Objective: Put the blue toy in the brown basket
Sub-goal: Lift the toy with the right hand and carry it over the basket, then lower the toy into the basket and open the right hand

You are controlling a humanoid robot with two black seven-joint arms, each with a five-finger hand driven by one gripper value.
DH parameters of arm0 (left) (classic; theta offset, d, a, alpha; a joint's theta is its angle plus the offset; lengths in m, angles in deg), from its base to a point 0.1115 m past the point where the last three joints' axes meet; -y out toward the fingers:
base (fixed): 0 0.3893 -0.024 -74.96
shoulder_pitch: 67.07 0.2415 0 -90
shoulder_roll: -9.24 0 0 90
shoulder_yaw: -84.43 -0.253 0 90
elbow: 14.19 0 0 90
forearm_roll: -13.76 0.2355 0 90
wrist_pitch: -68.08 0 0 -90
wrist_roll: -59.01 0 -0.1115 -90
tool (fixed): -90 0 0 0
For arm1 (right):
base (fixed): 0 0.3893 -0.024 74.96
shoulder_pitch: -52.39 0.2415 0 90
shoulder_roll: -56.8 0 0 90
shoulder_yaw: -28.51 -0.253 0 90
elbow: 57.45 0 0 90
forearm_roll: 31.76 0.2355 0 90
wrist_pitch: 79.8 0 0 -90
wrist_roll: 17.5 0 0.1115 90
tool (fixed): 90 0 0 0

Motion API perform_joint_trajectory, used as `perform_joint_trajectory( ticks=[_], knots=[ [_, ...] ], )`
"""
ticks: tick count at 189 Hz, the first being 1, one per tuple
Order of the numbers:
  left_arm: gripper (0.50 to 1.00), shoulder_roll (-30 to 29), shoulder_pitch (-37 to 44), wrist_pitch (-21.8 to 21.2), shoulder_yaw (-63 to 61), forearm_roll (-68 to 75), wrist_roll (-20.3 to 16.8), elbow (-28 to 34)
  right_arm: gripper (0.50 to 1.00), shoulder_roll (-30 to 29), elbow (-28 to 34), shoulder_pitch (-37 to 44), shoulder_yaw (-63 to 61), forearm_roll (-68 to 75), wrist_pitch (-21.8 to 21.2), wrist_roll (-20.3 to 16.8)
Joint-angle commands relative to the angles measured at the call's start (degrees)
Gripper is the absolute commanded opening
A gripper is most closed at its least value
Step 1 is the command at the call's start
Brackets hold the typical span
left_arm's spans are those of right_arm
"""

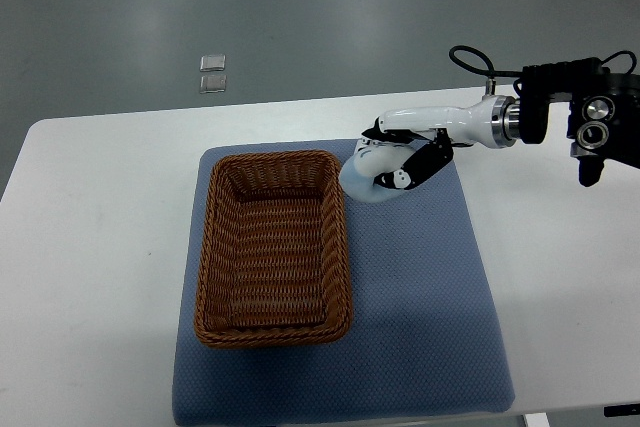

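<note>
Top-down view of a white counter (pixel 110 247) w/ a blue mat (pixel 430 317) laid over its middle, reaching the near edge. A brown basket (pixel 272 248) of woven wicker sits on the mat's left half, long side running front to back. Nothing inside it; bare woven floor shows.

The right hand (pixel 405 162) comes in from the counter's right side, white w/ black joints, on a black forearm w/ a looped cable. Its fingers are curled around the blue toy (pixel 358 179), a pale blue rounded thing, gripping it. The toy is just beside the basket's far right corner, outside the rim, over the mat. Can't tell if toy touches mat or is lifted.

Much of the toy is hidden behind the fingers, so its shape is hard to make out. Forearm is cut off at the right edge. Left arm not visible.

Beyond the counter's far edge, on the grey floor (pixel 300 17), two small clear squares (pixel 212 73) lie together; too small to identify.
</note>
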Motion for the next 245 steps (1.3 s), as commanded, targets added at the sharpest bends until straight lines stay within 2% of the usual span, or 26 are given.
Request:
perform_joint_trajectory(
  ticks=[1, 20, 51, 95, 120, 193, 212, 235, 245],
  knots=[
    [1.000, 0.00, 0.00, 0.00, 0.00, 0.01, -0.03, -0.03, 0.527, -4.97, -3.35, 1.11, 0.23, 0.39, 0.09, 1.52],
    [1.000, 0.00, 0.00, 0.00, 0.09, 0.01, -0.03, -0.12, 0.533, -9.19, -5.11, 1.37, 0.40, 0.30, 0.79, 3.10],
    [1.000, 0.00, 0.00, 0.00, 0.00, 0.09, -0.03, -0.12, 0.568, -16.31, -9.33, 2.95, 4.36, -0.05, 4.57, 3.10],
    [1.000, 0.00, 0.00, 0.00, 0.00, 0.09, -0.03, -0.12, 0.594, -24.66, -15.83, 2.52, 7.78, -1.02, 7.29, 3.10],
    [1.000, 0.00, 0.00, 0.00, 0.09, 0.01, -0.03, -0.03, 0.637, -27.30, -18.12, 1.90, 8.84, -1.11, 9.05, 3.19],
    [1.000, 0.00, 0.00, 0.00, 0.09, 0.01, -0.03, 0.32, 0.688, -32.13, -21.99, -1.44, 11.13, -2.78, 11.25, 3.72],
    [1.000, 0.00, 0.00, 0.00, 0.09, 0.01, -0.03, 0.32, 0.797, -32.13, -22.78, -1.88, 11.21, -2.87, 11.25, 3.80],
    [1.000, 0.00, 0.00, 0.00, 0.09, 0.01, -0.03, 0.24, 0.856, -31.78, -22.86, -1.70, 11.21, -2.87, 11.16, 3.80],
    [1.000, 0.00, 0.00, 0.00, 0.09, 0.01, -0.03, 0.24, 0.860, -31.43, -22.86, -1.70, 11.13, -2.78, 11.07, 3.80]
  ],
)
